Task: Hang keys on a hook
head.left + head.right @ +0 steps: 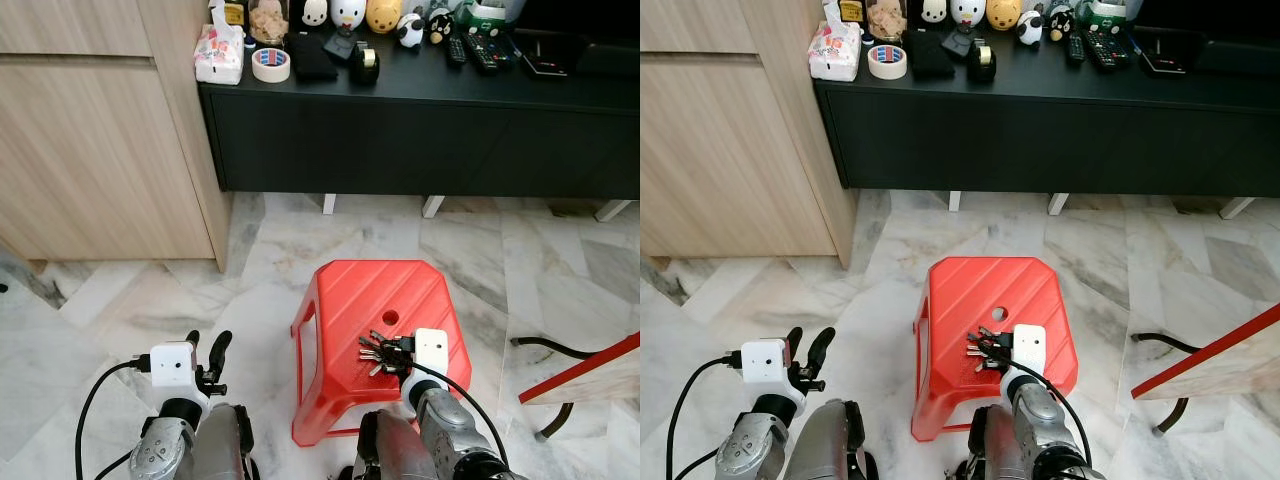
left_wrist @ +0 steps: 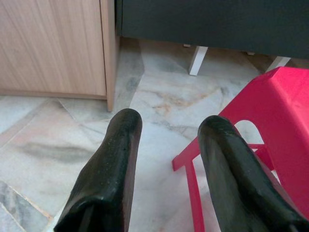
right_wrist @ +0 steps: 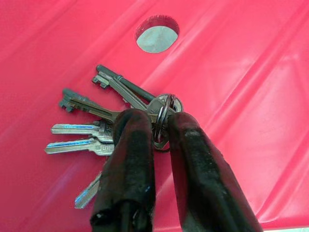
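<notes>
- the keys (image 3: 104, 123) are lying fanned out on top of the red stool (image 1: 350, 300), near its round hole (image 3: 157, 35)
- the right gripper (image 3: 161, 128) is reaching down onto the stool; its two fingers are pinching the key ring (image 3: 163, 116) between them
- the left gripper (image 2: 166, 140) is hovering over the marble floor (image 1: 120, 300) beside the stool, fingers spread apart, gripping nothing

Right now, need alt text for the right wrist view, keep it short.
The right gripper has its two black fingers closed around the ring of a bunch of keys lying fanned out on a red plastic stool. A round hole in the stool top sits beyond the keys.
</notes>
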